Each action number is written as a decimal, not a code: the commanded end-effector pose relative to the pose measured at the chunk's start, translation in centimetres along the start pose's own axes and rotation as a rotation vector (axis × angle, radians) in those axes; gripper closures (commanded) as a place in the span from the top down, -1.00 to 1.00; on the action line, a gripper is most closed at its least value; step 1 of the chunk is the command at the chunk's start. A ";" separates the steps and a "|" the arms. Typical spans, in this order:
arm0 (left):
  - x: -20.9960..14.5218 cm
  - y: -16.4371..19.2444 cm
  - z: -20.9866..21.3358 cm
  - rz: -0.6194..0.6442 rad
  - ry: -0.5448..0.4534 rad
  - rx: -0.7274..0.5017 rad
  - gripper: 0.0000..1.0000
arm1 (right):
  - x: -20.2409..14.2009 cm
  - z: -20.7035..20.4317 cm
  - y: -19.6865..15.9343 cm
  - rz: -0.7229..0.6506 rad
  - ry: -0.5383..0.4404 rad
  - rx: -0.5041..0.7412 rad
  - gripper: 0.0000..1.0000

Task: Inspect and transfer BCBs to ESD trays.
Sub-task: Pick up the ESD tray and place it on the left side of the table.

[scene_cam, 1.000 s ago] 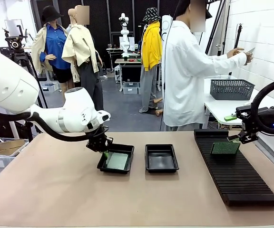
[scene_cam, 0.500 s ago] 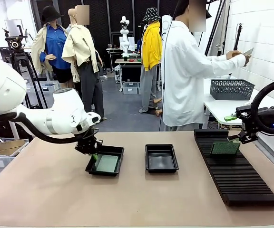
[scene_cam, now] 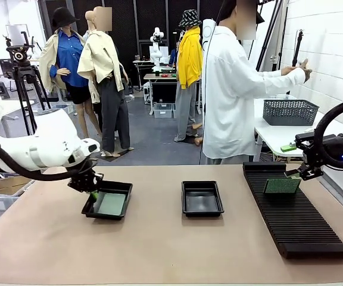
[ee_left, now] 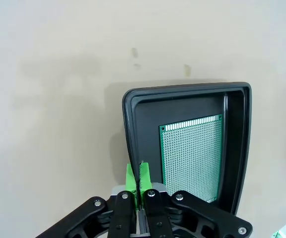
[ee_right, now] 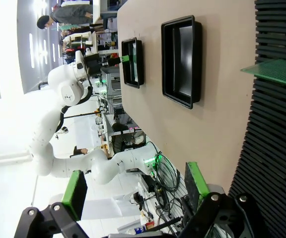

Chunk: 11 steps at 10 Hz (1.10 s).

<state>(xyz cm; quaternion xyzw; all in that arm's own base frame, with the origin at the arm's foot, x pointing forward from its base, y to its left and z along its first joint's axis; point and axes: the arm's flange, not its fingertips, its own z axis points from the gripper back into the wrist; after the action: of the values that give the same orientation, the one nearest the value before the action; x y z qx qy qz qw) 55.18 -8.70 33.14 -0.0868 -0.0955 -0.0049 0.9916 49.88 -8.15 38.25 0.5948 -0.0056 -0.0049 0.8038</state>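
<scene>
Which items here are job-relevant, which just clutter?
Job:
left tray, rim pinched by left pincer
BCB in it
middle tray, empty
racked BCB
slotted rack
right pincer, open

Clutter:
grey mesh basket
camera on tripod

From my station the counter [ee_left: 58,59] reads as matt tan board, smooth apart from a few faint scuffs. The left tray [ee_left: 182,89], at nine o'clock, is glossy black plastic. So is the middle tray [scene_cam: 202,213], which throws a grey sheen. The BCB [ee_left: 191,156] lying in the left tray is dull green laminate, finely perforated. At three o'clock the rack [scene_cam: 302,226] looks matt black and ribbed. The left pincer [ee_left: 136,171] shows satin black links and bright green matt pads [ee_left: 130,177].
</scene>
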 end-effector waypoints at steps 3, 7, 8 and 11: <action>-1.5 4.8 0.8 0.013 -0.024 0.012 -1.00 | 0.0 -0.2 0.2 -0.008 -0.006 -0.015 1.00; -2.7 10.6 2.5 0.035 0.013 -0.056 -1.00 | 0.0 -0.2 0.2 -0.008 -0.006 -0.015 1.00; -3.1 11.8 3.0 0.051 0.006 -0.041 -1.00 | 0.0 -0.2 0.2 -0.008 -0.006 -0.015 1.00; -3.9 14.9 3.8 0.021 0.029 -0.031 -1.00 | 0.0 -0.2 0.2 -0.008 -0.006 -0.015 1.00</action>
<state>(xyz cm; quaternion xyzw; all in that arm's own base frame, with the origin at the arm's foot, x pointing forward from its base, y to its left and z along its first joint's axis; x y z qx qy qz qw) 51.67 5.77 33.32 -0.0966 -0.0843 0.0221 0.9915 49.89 -8.14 38.24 0.5947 -0.0056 -0.0049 0.8039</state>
